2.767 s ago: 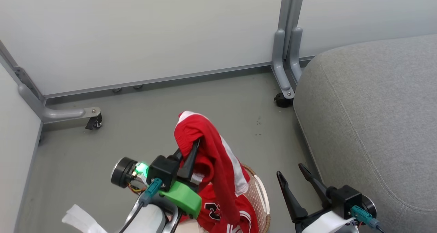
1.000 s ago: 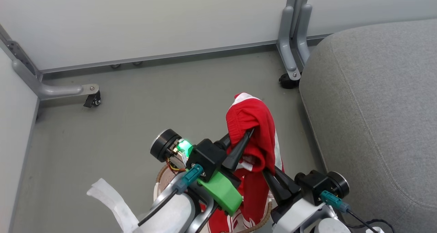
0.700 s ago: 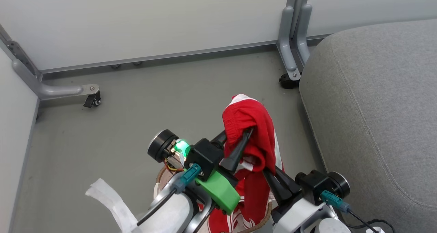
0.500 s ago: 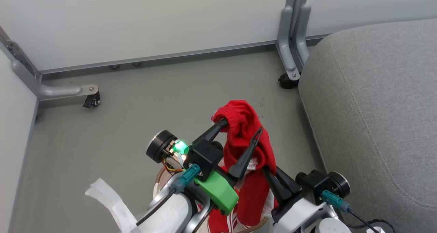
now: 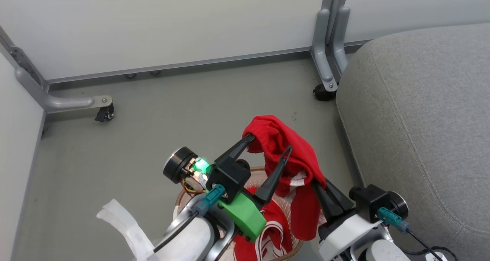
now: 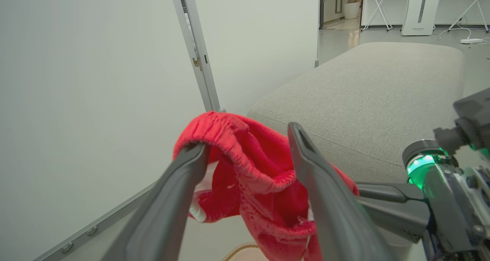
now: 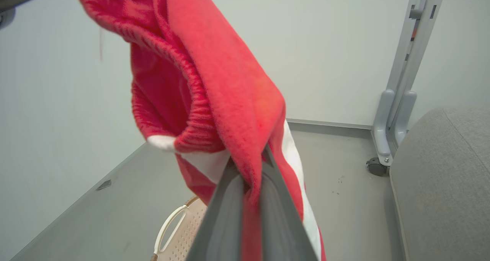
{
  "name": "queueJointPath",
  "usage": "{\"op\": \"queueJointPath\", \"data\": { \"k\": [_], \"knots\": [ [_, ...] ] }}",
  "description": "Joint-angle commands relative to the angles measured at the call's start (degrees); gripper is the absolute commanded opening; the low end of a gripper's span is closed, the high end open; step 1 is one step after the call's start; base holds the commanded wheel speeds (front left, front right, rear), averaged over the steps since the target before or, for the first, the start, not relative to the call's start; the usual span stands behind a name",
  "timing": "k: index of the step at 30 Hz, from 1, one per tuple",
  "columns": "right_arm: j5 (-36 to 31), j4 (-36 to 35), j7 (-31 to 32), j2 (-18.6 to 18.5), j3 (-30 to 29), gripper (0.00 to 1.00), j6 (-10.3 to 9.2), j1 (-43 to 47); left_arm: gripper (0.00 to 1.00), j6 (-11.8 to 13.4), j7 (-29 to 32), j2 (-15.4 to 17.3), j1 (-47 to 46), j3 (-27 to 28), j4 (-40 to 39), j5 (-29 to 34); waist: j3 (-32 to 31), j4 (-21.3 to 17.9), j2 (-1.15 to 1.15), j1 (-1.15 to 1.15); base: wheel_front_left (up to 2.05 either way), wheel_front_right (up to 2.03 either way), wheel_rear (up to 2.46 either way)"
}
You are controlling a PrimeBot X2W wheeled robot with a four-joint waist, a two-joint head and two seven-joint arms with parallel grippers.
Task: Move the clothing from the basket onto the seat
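One red garment hangs above the basket, pinched by our right end effector; left end effector gapes wide, waistband snagged on one finger. We should unhook it gently, then swing toward the seat

Basket, seemingly mostly within frame, at the bottom

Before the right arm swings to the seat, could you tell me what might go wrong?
1. The waistband of the shorts is hooked over a finger of the open left gripper; pulling away could snag or stretch it.
2. The right gripper pinches only a narrow fold, so the shorts might slip and fall short of the seat.
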Motion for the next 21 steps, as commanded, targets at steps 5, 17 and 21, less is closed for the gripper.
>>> {"op": "queueJointPath", "data": {
  "k": [5, 17, 21],
  "knots": [
    [0.1, -0.8, -0.3, -0.2, -3.2, 0.00, -0.08, 1.3, 1.00, 0.8, -0.3, 0.7, 0.1, -0.2, 0.1, 0.2, -0.3, -0.3, 0.00, 0.00, 0.00, 0.00, 0.00],
    [-2.3, -6.5, -0.3, -0.2, -8.4, 0.00, -0.08, 1.0, 1.00, 0.7, -0.9, 3.8, 2.4, -0.3, -0.7, -0.3, 2.2, -6.1, 0.00, 0.00, 0.00, 0.00, 0.00],
    [-2.3, -8.8, -0.3, -0.2, -9.3, 0.00, -0.08, 0.4, 1.00, -0.2, -1.3, 4.8, 2.3, -0.5, -0.7, -0.6, 4.0, -9.1, 0.00, 0.00, 0.00, 0.00, 0.00]
  ]
}}
